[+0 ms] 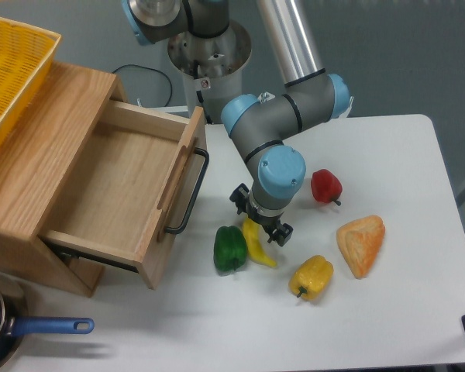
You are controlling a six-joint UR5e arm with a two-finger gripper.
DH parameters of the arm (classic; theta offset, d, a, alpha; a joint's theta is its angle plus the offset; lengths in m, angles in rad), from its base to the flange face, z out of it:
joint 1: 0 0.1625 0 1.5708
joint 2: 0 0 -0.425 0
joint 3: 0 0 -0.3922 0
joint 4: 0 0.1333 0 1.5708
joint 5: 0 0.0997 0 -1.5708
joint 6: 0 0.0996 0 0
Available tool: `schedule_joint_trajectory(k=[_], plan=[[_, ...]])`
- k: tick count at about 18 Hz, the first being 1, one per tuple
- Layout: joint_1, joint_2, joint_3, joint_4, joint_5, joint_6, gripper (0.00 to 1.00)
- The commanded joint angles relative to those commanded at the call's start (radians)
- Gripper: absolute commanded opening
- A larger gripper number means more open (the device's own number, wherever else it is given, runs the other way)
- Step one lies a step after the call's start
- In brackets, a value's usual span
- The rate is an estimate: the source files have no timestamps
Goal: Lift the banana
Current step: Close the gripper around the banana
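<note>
The banana (259,246) is slim, curved and bright yellow. It lies on the white table (387,155) between a green pepper and a yellow pepper, and its upper end reaches under my gripper (260,220). The gripper points down directly over that end. Its black fingers (282,233) are spread wide on either side, so it looks open. The fingertips are hidden by the wrist, and I cannot tell whether they touch the banana.
A green pepper (229,249) touches the banana's left side. A yellow pepper (311,277), an orange bread piece (362,244) and a red pepper (325,186) lie to the right. An open wooden drawer (116,186) stands at left, under a yellow basket (12,74). A blue-handled pan (31,329) is at front left.
</note>
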Motion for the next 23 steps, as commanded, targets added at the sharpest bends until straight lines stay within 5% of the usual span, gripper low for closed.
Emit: schedule_joint_trajectory(k=[17,23], plan=[[-0.008,-0.002,0.003,-0.002,0.003,-0.018,0.88],[-0.008,-0.002,0.005,-0.003,0.005,-0.020,0.66]])
